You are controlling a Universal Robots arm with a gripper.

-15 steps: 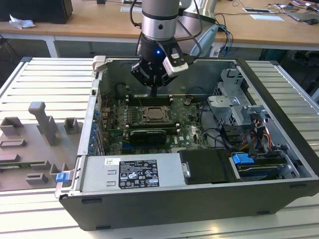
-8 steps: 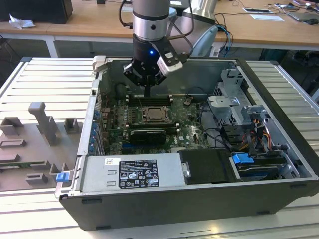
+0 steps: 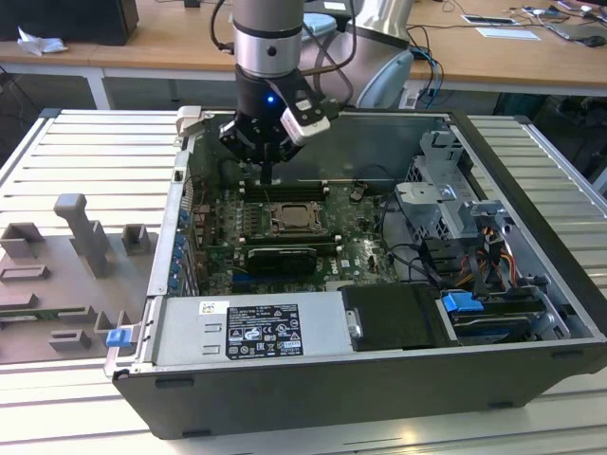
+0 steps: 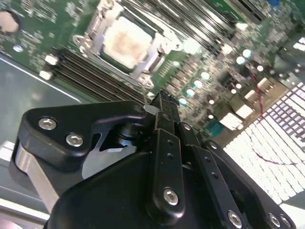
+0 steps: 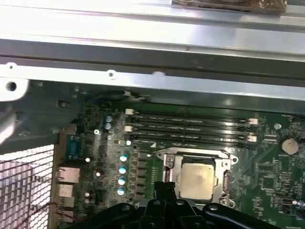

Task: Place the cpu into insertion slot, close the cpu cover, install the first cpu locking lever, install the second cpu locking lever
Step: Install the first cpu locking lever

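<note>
The cpu, a pale beige-silver square, lies flat in the insertion slot on the green board inside the open computer case. It also shows as the cpu and cpu. The silvery cpu cover lies down around the chip's edges, and the chip shows through its window. My gripper hangs just above the board, over the memory slots beside the socket. Its black fingers are shut together with nothing between them. I cannot make out how the locking levers stand.
Long black memory slots run beside the socket. The case holds a power supply in front, and a drive cage and cables at the exterior view's right. A grey fixture stands outside, left of the case wall.
</note>
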